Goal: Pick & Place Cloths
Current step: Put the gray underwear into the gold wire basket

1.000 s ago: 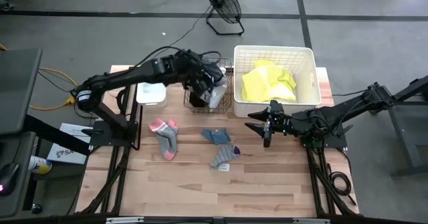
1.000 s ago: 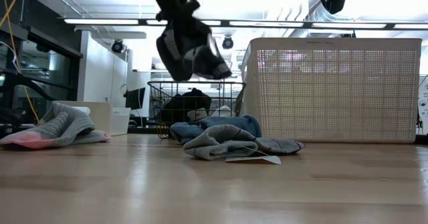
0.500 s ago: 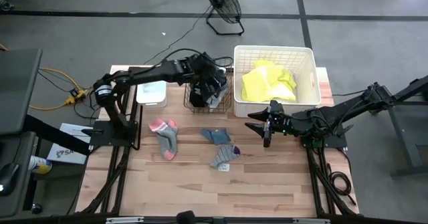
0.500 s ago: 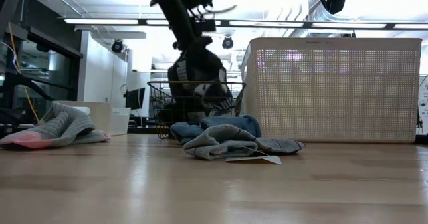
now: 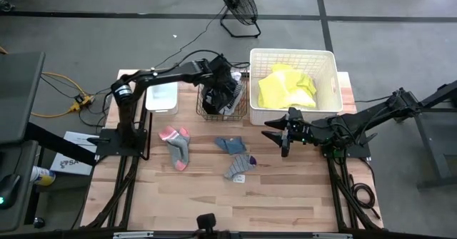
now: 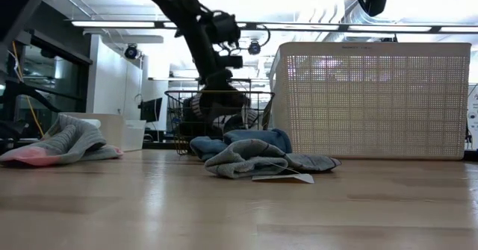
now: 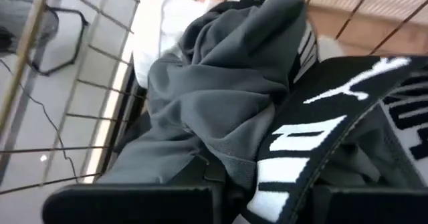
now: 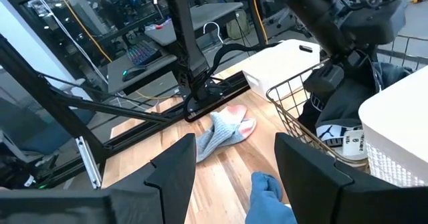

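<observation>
On the near table you see the grey socks [image 5: 240,165], the blue cloth [image 5: 231,145] and the pink sock [image 5: 176,143]. Your right gripper [image 5: 285,137], fingers spread and empty, waits just right of them, so it is nearer. Farther back, your left gripper [image 5: 222,90] is down in the wire basket [image 5: 244,108], fingers closed on the black cloth with white print [image 7: 301,144].

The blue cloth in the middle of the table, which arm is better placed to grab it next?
Probably the right: the right gripper hovers open beside the blue cloth, while the left gripper is down in the wire basket.
</observation>
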`<state>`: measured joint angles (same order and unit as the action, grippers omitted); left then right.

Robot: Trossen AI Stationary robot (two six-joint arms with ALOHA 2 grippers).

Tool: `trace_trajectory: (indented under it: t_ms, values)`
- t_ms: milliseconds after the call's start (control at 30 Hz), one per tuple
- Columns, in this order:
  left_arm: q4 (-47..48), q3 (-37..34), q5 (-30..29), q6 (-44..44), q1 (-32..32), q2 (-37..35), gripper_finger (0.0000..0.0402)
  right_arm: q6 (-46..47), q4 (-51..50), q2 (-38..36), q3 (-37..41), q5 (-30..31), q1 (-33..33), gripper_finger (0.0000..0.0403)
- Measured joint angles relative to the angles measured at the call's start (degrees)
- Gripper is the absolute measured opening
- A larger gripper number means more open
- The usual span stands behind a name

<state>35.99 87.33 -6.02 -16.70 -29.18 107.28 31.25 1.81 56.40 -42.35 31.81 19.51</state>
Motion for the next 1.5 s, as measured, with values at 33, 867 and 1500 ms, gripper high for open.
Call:
trace_trajectory:
  t_ms: [33,867,1500]
  values:
    - [0.08,0.00,0.22,0.01,-0.29,0.42,0.0020,0.28,-0.02,0.00,0.00,0.00,-0.02,0.0196]
    - [-3.14,0.09,5.97,-1.25,-1.21,8.92,0.0020,3.46,-1.60,0.02,-0.02,0.22,-0.17,0.0196]
    - [-1.77,0.37,5.31,0.43,-0.32,8.19,0.0280,3.45,-2.47,0.02,-0.02,0.22,-0.17,0.0196]
